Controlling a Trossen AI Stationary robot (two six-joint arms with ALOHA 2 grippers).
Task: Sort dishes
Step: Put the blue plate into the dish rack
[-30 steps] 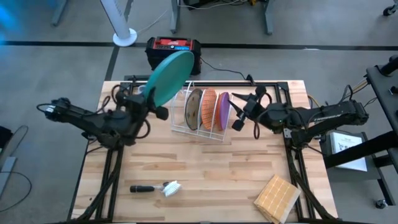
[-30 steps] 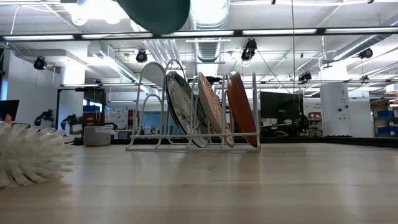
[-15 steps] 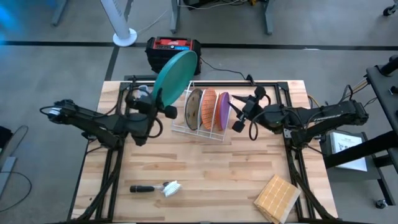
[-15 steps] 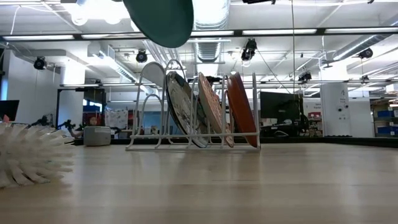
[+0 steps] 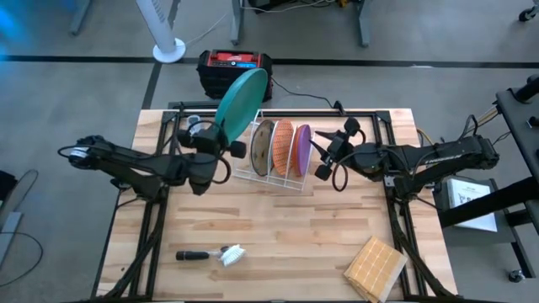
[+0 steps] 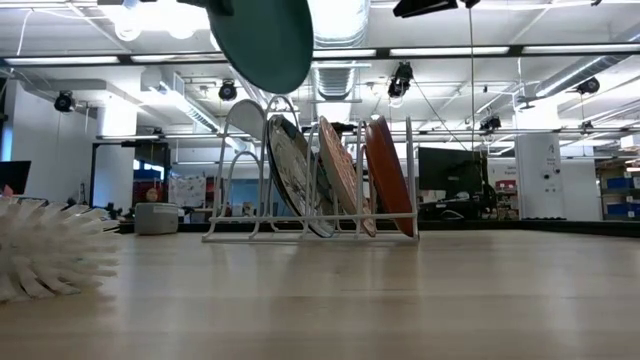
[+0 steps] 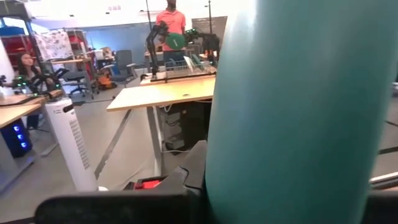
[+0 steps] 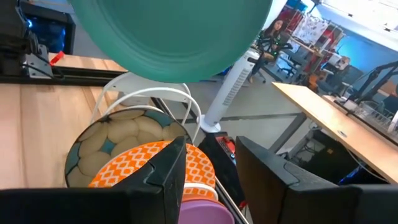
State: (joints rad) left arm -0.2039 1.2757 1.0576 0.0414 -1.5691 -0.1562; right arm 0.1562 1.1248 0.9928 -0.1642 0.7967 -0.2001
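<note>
My left gripper [image 5: 224, 145] is shut on the large teal-green plate [image 5: 241, 101], which is in the air just left of the white wire rack [image 5: 271, 177]; the plate fills the left wrist view [image 7: 298, 112] and shows at the top of the low view [image 6: 265, 40]. In the rack the brownish speckled plate [image 5: 263, 147], the orange plate [image 5: 282, 143] and the purple plate [image 5: 301, 146] stand on edge in its slots. My right gripper [image 5: 325, 153] is open and empty just right of the purple plate, level with the rack [image 8: 217, 186]. My left gripper pinches the teal plate's rim at its lower edge [image 5: 227, 135] between its two fingers, coming level from the table's left side. The plate stands on edge, leaning toward the rack, lifted clear above the rack's left end.
A dish brush [image 5: 221, 254] with a black handle lies near the front edge; its bristles show in the low view [image 6: 45, 250]. A square wooden block [image 5: 375, 268] lies at the front right corner. A black and red box [image 5: 234, 66] stands beyond the far edge.
My left gripper has gone toward the table's right edge, toward the rack, carrying the teal plate. The plate has come lower and now hangs over the rack's left end, still on edge and clear of it.
</note>
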